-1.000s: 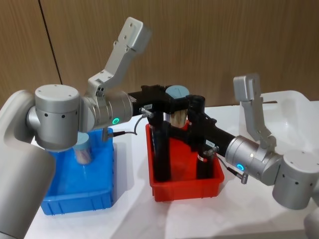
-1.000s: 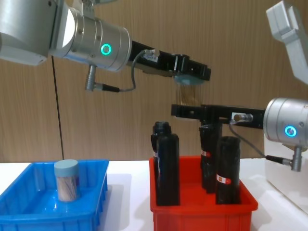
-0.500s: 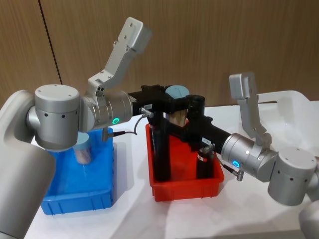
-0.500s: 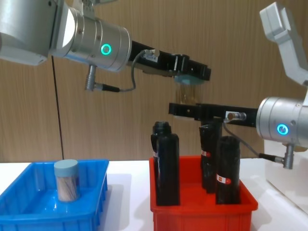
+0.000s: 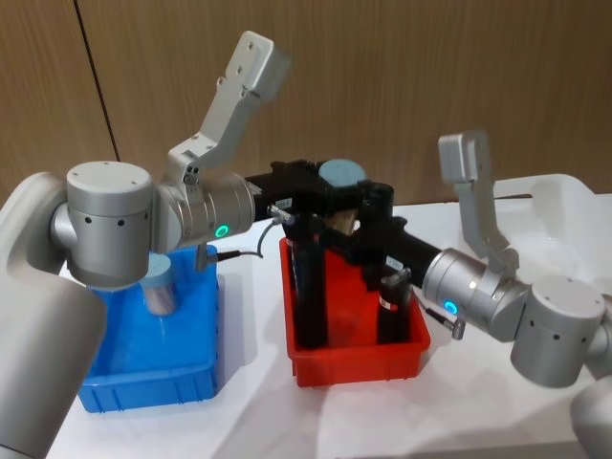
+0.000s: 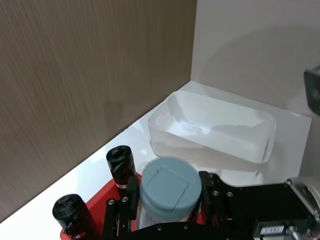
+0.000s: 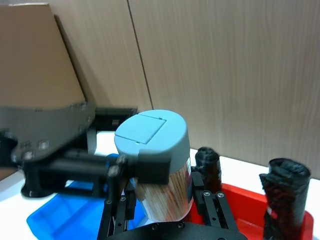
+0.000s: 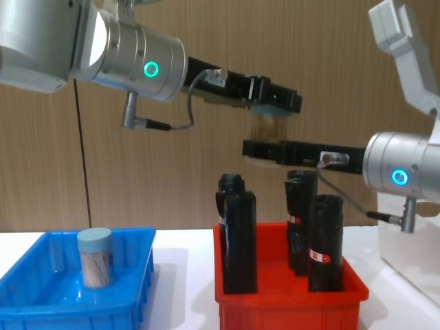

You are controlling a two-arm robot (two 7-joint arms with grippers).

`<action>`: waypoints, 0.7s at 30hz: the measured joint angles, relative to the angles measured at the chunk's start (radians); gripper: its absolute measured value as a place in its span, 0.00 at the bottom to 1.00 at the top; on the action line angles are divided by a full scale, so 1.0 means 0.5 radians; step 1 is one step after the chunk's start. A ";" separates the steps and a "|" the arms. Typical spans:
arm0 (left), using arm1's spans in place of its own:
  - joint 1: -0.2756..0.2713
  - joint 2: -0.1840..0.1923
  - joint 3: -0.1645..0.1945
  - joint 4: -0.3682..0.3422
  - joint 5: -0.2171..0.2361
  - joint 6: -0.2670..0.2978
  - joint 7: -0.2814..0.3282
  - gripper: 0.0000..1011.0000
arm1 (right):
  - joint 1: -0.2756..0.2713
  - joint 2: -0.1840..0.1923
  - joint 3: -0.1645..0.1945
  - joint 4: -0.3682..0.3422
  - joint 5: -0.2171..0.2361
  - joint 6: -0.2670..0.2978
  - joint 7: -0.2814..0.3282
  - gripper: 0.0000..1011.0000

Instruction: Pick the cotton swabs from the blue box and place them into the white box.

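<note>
Lower left: blue box (image 5: 143,387), one cotton swab jar (image 5: 160,287) left standing inside. Centre, high above the red bin (image 5: 359,363) of black rolls (image 5: 308,287): second jar (image 7: 160,165), being let go at its lid by the left gripper (image 8: 273,103). Right gripper (image 8: 265,148) set around its body, gripping it. Right: white box (image 6: 165,112), bare inside. No delivery yet.

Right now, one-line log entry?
handover above red bin | left claw: letting go of cotton swab jar | right claw: at its base | second jar: blue box
</note>
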 joint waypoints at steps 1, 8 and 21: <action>0.001 0.000 0.000 0.000 0.001 0.005 -0.001 0.73 | 0.000 0.000 0.000 0.000 0.000 0.000 0.000 0.65; 0.001 0.000 0.001 0.001 0.001 0.006 -0.001 0.90 | 0.008 0.001 0.002 -0.001 0.005 -0.011 -0.014 0.65; 0.000 0.000 0.000 0.001 0.001 0.006 -0.001 0.99 | 0.012 0.004 0.000 -0.003 0.012 -0.018 -0.033 0.65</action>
